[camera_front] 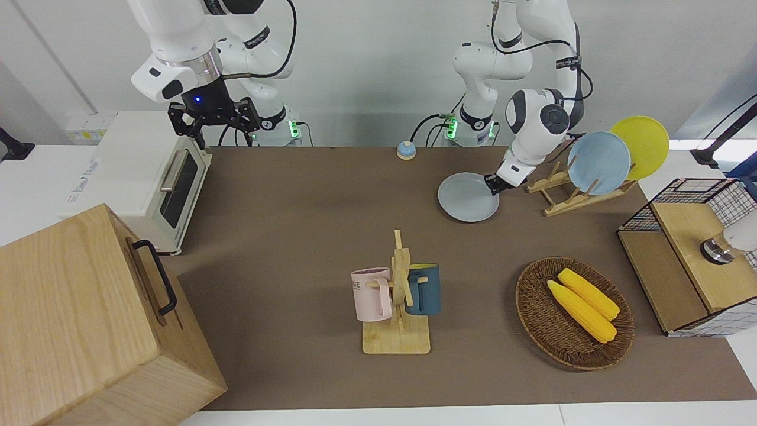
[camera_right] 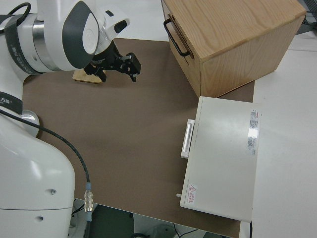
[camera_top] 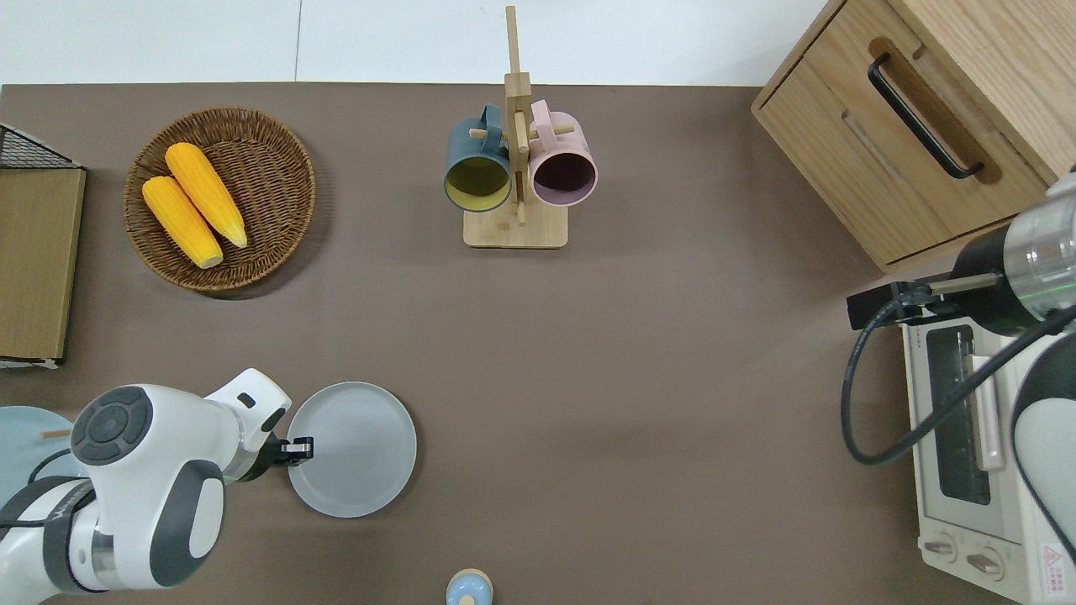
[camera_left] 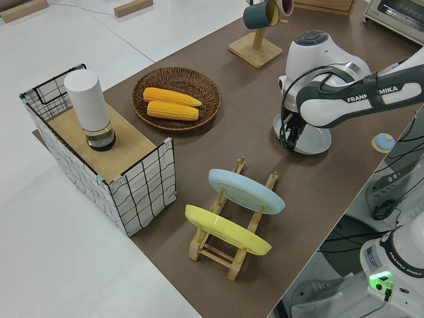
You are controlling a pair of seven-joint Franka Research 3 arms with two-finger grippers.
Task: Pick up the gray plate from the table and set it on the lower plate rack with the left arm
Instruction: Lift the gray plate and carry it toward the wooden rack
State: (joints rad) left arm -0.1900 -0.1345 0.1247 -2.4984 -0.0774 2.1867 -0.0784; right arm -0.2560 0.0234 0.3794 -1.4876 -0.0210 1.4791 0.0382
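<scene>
A brown mat covers the desk [camera_front: 295, 195], with a pale wall rising by the robots. Going across the front view from the right arm's end: a large wooden box with a black handle [camera_front: 89, 319] sits at the corner farthest from the robots, and a white toaster oven [camera_front: 148, 177] stands nearer to them. The right arm is parked, its claw [camera_front: 213, 121] spread apart. Mid-desk stands a wooden mug tree [camera_front: 399, 296] carrying a pink mug [camera_front: 371, 294] and a dark blue mug [camera_front: 423, 289]; a small blue bell [camera_front: 406, 150] sits close to the robots' edge. Next, the gray plate [camera_front: 467, 198] hangs slightly tilted, lifted off the mat, with the left claw [camera_front: 492, 184] clamped on its rim at the side toward the left arm's end. Just beside it toward that end stands the lower plate rack [camera_front: 568, 192], already holding a light-blue plate [camera_front: 598, 163] and a yellow plate [camera_front: 641, 145]. Farther from the robots lies a wicker basket [camera_front: 532, 307] with two corn cobs [camera_front: 582, 305], then a wire crate [camera_front: 686, 260] with a white cylinder [camera_left: 89, 109] on its wooden top.
</scene>
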